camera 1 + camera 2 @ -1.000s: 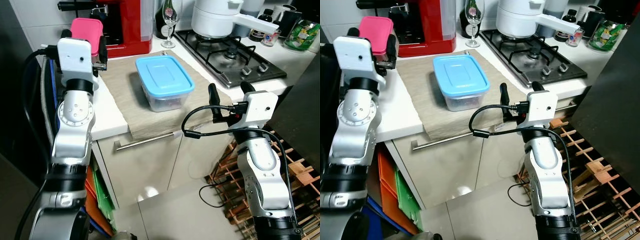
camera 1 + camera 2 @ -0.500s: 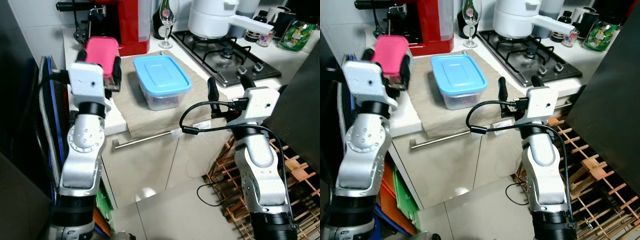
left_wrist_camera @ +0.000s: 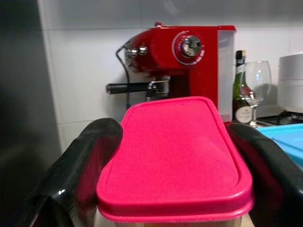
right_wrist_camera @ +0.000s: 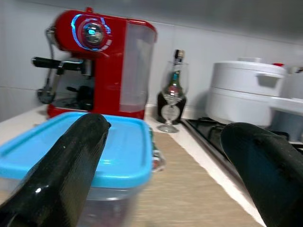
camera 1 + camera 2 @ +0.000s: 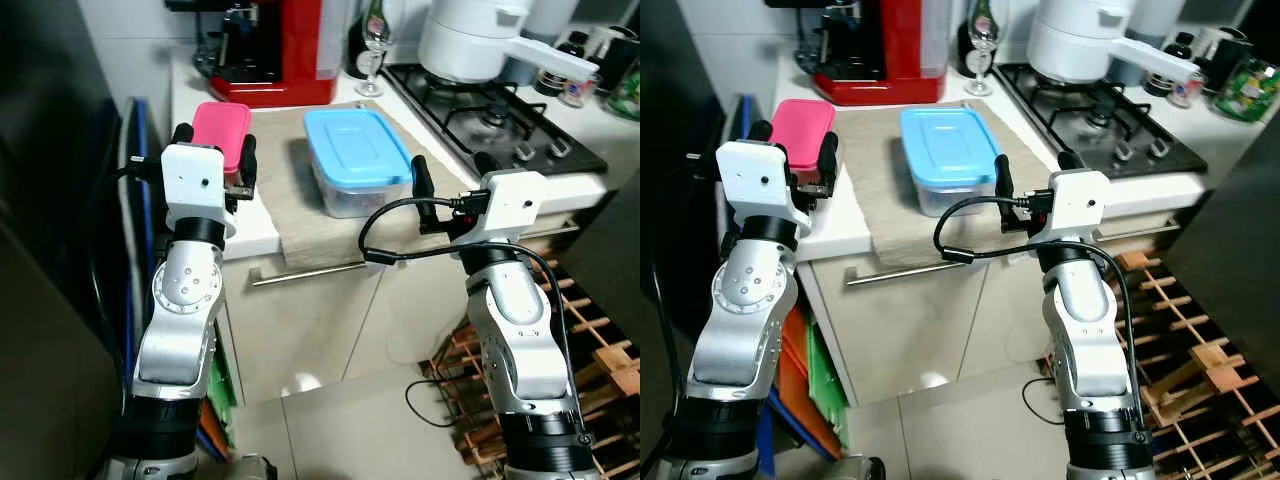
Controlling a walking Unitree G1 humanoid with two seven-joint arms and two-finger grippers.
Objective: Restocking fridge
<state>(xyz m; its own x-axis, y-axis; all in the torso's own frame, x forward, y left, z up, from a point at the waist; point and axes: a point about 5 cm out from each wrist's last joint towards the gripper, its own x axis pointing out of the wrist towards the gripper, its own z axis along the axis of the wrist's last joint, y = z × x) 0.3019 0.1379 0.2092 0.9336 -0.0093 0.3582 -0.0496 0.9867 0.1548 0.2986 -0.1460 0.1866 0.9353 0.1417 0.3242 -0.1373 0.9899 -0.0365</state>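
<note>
A pink-lidded food container [image 5: 222,132] is held over the left front part of the white counter [image 5: 255,233], with my left gripper [image 5: 216,150] shut on its sides. In the left wrist view the pink container [image 3: 175,156] sits between both black fingers [image 3: 80,175]. A blue-lidded clear container [image 5: 355,170] rests on the beige mat [image 5: 300,215] in the middle of the counter. My right gripper [image 5: 450,172] hovers open at the counter's front edge, just right of the blue container [image 4: 80,146] and apart from it.
At the back stand a red coffee machine [image 5: 290,50], a wine glass [image 5: 376,40] and a bottle. A white pot [image 5: 470,40] sits on the gas hob [image 5: 500,120]. A wooden wine rack [image 5: 600,350] stands low on the right and a dark tall surface [image 5: 50,250] on the left.
The left gripper has drawn the pink container away from the coffee machine toward the counter's front left. The view has shifted. The right gripper has moved closer to the blue container.
</note>
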